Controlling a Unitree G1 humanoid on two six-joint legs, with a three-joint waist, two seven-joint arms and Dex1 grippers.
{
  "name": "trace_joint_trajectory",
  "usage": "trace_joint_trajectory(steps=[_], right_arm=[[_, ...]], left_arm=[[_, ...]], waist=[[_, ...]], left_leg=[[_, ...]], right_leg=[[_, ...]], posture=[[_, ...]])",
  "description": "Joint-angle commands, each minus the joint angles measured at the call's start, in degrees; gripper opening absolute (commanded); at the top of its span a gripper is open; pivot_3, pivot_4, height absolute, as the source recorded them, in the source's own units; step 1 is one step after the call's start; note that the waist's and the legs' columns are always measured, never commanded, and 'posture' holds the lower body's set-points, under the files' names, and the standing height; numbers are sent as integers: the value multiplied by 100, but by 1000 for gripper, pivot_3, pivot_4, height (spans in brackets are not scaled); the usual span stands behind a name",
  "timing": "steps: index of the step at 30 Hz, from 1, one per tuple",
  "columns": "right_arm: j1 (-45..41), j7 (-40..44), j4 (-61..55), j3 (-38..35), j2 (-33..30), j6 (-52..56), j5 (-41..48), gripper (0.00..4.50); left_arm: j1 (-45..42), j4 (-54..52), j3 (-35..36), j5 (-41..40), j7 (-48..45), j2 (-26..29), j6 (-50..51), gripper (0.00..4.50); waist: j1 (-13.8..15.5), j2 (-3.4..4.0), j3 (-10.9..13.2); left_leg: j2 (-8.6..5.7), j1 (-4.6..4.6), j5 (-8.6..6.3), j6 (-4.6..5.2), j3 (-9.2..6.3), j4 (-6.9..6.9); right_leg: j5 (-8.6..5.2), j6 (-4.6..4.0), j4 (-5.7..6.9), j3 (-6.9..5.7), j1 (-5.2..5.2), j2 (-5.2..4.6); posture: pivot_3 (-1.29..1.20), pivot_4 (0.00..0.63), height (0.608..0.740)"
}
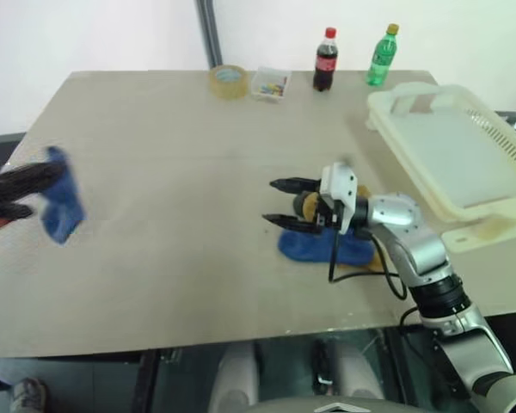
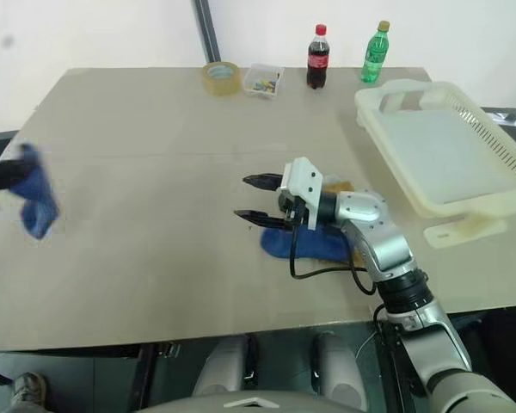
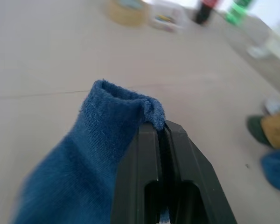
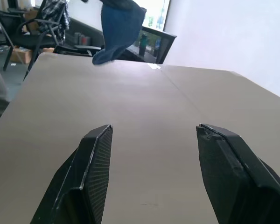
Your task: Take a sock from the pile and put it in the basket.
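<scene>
My left gripper [image 1: 43, 176] is shut on the cuff of a royal blue sock [image 1: 63, 206] that hangs above the table's left side; the same sock [image 3: 84, 158] fills the left wrist view under the pinched fingers [image 3: 149, 158]. The pile [image 1: 331, 245], with a blue sock and a mustard one, lies right of the table's middle. Just over its left edge my right gripper [image 1: 285, 203] points left, half open and empty. The cream-white basket [image 1: 464, 202] sits empty at the table's right edge.
Along the far edge stand a tape roll [image 1: 228, 81], a small clear box [image 1: 270, 84], a cola bottle [image 1: 325, 60] and a green bottle [image 1: 381, 55]. Bare tabletop stretches between the hanging sock and the pile.
</scene>
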Motion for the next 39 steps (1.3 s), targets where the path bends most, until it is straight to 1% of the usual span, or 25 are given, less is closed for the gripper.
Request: trace_joint_trajectory(steps=[1,2,3,4,5,6,7,8,11,12,14,17,19,23,25,28,29,30,31,32,33,34,36,37,39], right_arm=[[-34,-165,-286,-146,-38,-12,-32,2916],[-18,-217,-323,-134,-51,14,-60,2916],[0,-275,-378,-121,-66,108,-64,2916],[18,-338,-429,-111,-79,211,-74,2916],[37,-430,-484,-95,-93,333,-112,2916],[52,-525,-529,-78,-94,433,-156,2916],[73,-642,-584,-40,-83,563,-211,2916],[84,-769,-632,15,-79,733,-289,2916],[11,-1047,-497,242,117,1085,-453,2916],[-22,-1078,-438,301,193,1235,-443,2916],[-125,-1154,-159,444,368,1297,-559,2916],[-293,-1045,266,635,545,1372,-646,2916],[-467,-867,649,753,682,1331,-656,2916],[-937,-698,1853,1033,988,1139,-964,2916],[-1168,-740,2504,1109,1127,974,-1198,2916],[-1427,-844,3295,1147,1281,598,-1518,2916],[-1462,-813,3392,1131,1306,521,-1550,2404],[-1482,-756,3433,1131,1310,453,-1569,2251],[-1494,-708,3455,1138,1302,375,-1596,1847],[-1505,-669,3473,1157,1274,247,-1648,1547],[-1518,-625,3503,1173,1249,118,-1705,1311],[-1534,-508,3525,1218,1201,-82,-1767,899],[-1563,-241,3576,1266,1132,-422,-1834,220],[-1573,-90,3602,1274,1109,-586,-1840,43],[-1572,332,3578,1302,1079,-812,-1774,43]], left_arm=[[-379,-640,-1612,64,829,-1174,182,378],[-442,-802,-2034,190,969,-1525,180,731],[-489,-922,-2420,405,1072,-1788,143,942],[-511,-945,-2644,591,1167,-2001,75,1349],[-548,-890,-2657,663,1244,-2184,-33,1681],[-571,-824,-2585,685,1223,-2257,-142,1681],[-558,-768,-2437,696,1085,-2199,-224,1681],[-522,-718,-2286,699,921,-2084,-271,1681],[-399,-424,-1906,1051,401,-1527,-588,1681],[-416,-296,-1813,1164,307,-1403,-686,1681],[-513,96,-1763,1541,211,-1215,-994,1681],[-595,506,-1989,2167,107,-1098,-1427,1681],[-664,689,-2356,2642,111,-1120,-1668,1681],[-771,981,-3013,3415,46,-1215,-2010,1681],[-760,964,-3156,3613,-13,-1273,-2083,1681],[-598,751,-3052,3665,-42,-1379,-2026,1681],[-469,622,-2931,3616,-41,-1411,-1980,1171],[-341,483,-2812,3562,-35,-1434,-1933,1113],[-212,332,-2684,3500,-16,-1464,-1883,692],[-58,122,-2468,3360,77,-1553,-1734,374],[88,-79,-2254,3230,167,-1646,-1587,187],[343,-387,-1981,3071,263,-1738,-1397,4],[856,-1022,-1544,2841,431,-1930,-1057,0],[1072,-1300,-1388,2753,528,-2034,-926,0],[1472,-1810,-1030,2548,695,-2244,-684,0]], waist=[[-20,-4,0],[-26,-26,2],[-43,-63,9],[-56,-81,10],[-61,-89,11],[-44,-87,11],[-42,-86,11],[-47,-86,11],[-51,-84,13],[-50,-83,13],[-35,-81,14],[-13,-80,14],[0,-80,14],[-17,-84,12],[-11,-81,13],[-17,-79,13],[-24,-78,12],[-28,-77,11],[-31,-77,11],[-38,-78,10],[-51,-77,10],[-50,-77,10],[-61,-77,10],[-85,-77,10],[-85,-76,10]], left_leg=[[1,1,13,21,-5,1],[7,-5,13,21,-10,1],[15,-10,13,20,-19,2],[23,-12,13,18,-21,3],[33,-13,13,17,-22,3],[43,-13,12,16,-24,3],[43,-7,12,17,-27,2],[48,-3,12,17,-30,2],[59,5,14,15,-34,2],[59,10,16,11,-37,5],[60,14,18,8,-45,7],[60,14,20,6,-45,8],[59,7,20,5,-43,9],[56,-7,20,5,-38,9],[56,-4,20,5,-40,7],[58,-1,20,5,-41,7],[58,0,20,5,-41,7],[58,2,20,5,-40,7],[59,2,20,5,-39,7],[59,2,20,5,-39,7],[60,2,20,5,-39,8],[61,2,20,5,-38,7],[63,1,19,5,-41,7],[62,1,19,5,-40,7],[63,1,19,5,-40,6]], right_leg=[[12,23,7,1,0,10],[13,23,6,1,-2,22],[14,23,3,0,-2,37],[14,22,9,0,-6,48],[14,21,7,0,-8,59],[14,20,3,0,-9,70],[11,15,8,-1,-8,71],[11,12,14,-2,-8,78],[6,6,16,-3,-8,90],[-4,-13,19,-3,-7,93],[-8,-11,20,-2,-6,98],[-6,-15,19,-2,-4,97],[5,-33,14,-2,-5,93],[11,-26,-2,-1,-6,91],[18,-14,2,-3,-7,92],[18,-13,7,-3,-8,94],[18,-13,8,-3,-7,94],[19,-12,8,-2,-7,93],[19,-12,8,-1,-7,93],[19,-11,8,-1,-6,92],[19,-11,8,-1,-6,92],[19,-11,8,0,-7,92],[19,-11,7,-1,-7,93],[19,-11,8,0,-7,93],[19,-11,5,1,-6,91]], posture=[[0,150,740],[0,150,740],[0,150,740],[0,150,740],[0,150,740],[0,150,740],[0,150,740],[0,150,740],[0,150,740],[0,150,740],[0,150,740],[0,150,740],[0,150,740],[0,150,740],[0,150,740],[0,150,740],[0,150,740],[0,150,740],[0,150,740],[0,150,740],[0,150,740],[0,150,740],[0,150,740],[0,150,740],[0,150,740]])
